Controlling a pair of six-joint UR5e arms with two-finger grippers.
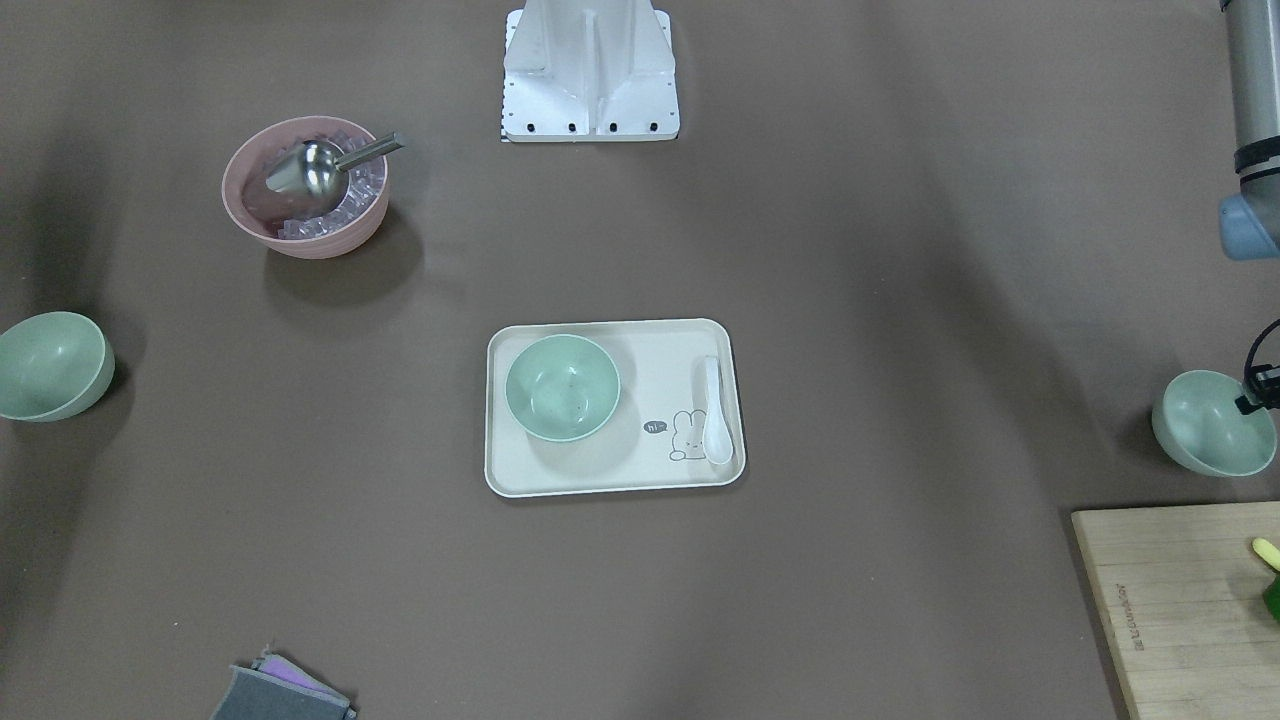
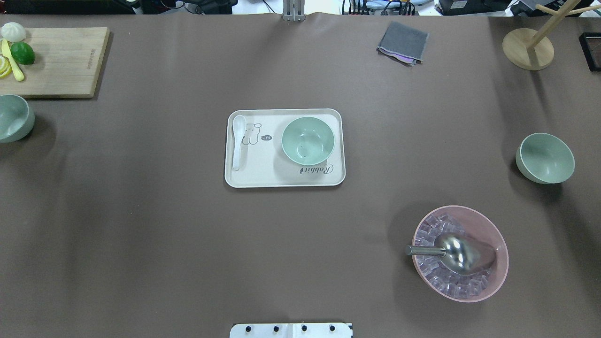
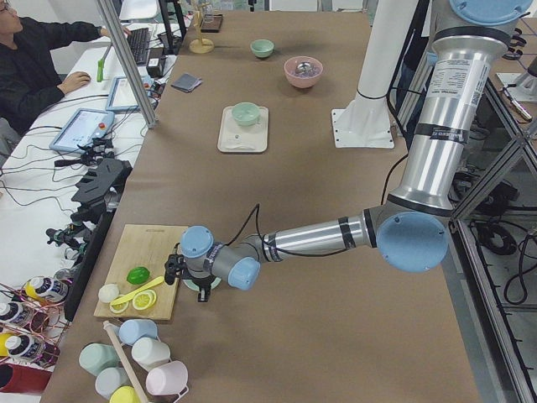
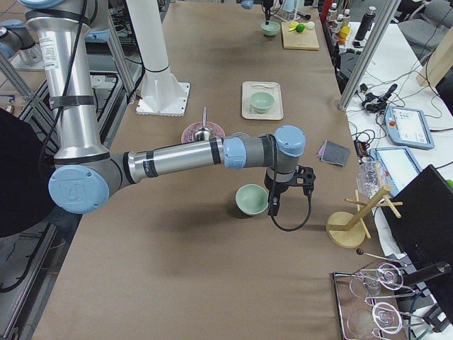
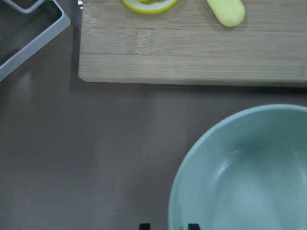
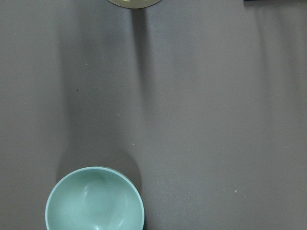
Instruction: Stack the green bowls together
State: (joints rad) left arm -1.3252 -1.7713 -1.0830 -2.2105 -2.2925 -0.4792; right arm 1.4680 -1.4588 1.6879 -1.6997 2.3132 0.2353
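Green bowls [image 2: 307, 141] [image 2: 14, 117] [image 2: 544, 158]: three, apart, unstacked
Middle: one on the tray [image 2: 286, 178], right of one spoon [image 2: 237, 141]
Left end: one by the board [image 2: 61, 61], left fingers [image 5: 193, 226] parted astride its rim
Right end: one just beside right fingers [image 4: 273, 205], open

Smooth, matt pale mint-green round plastic bowl [image 2: 307, 141] on the matt cream rectangular tray [image 2: 253, 176]; right of the tray, a glossy polished metal scoop [image 2: 462, 253]; left of it, a grainy pale wooden board [image 2: 61, 61].
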